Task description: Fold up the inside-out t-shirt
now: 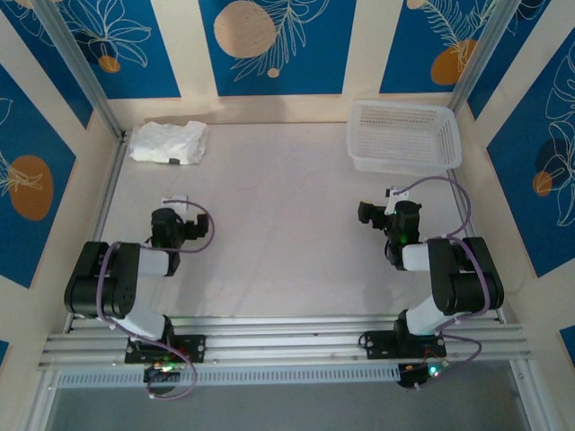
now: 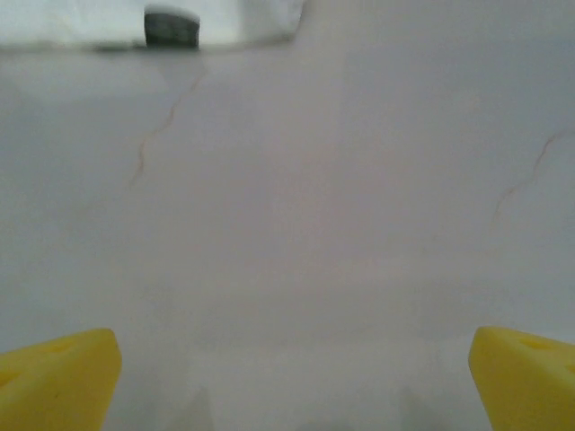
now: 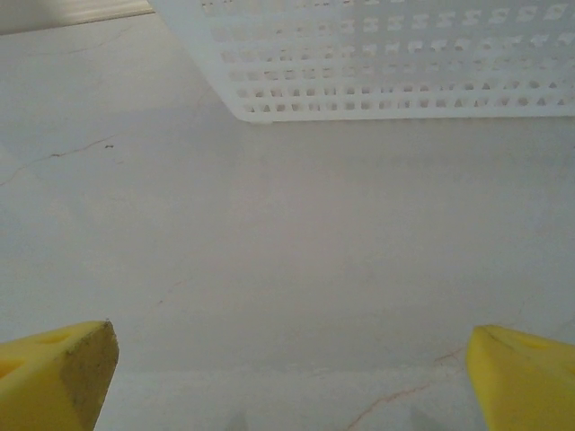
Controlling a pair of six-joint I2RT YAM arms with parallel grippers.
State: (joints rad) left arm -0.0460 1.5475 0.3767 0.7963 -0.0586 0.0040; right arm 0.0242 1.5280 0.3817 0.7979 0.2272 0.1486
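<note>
A pale table (image 1: 287, 269) sits between blue-patterned walls, with a white mesh basket (image 1: 400, 164) at its far right corner. The t-shirt (image 1: 168, 142) lies crumpled well to the left of the basket, its dark label (image 2: 172, 29) on the near edge. The left gripper (image 2: 292, 368) and right gripper (image 3: 292, 364) both gape wide and hold nothing. The right one is near the basket's front wall.

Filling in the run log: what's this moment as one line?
stage: folding not begun | crumpled white cloth t-shirt: far-left corner, untouched | white plastic mesh basket: far right | left gripper: open, empty | right gripper: open, empty
</note>
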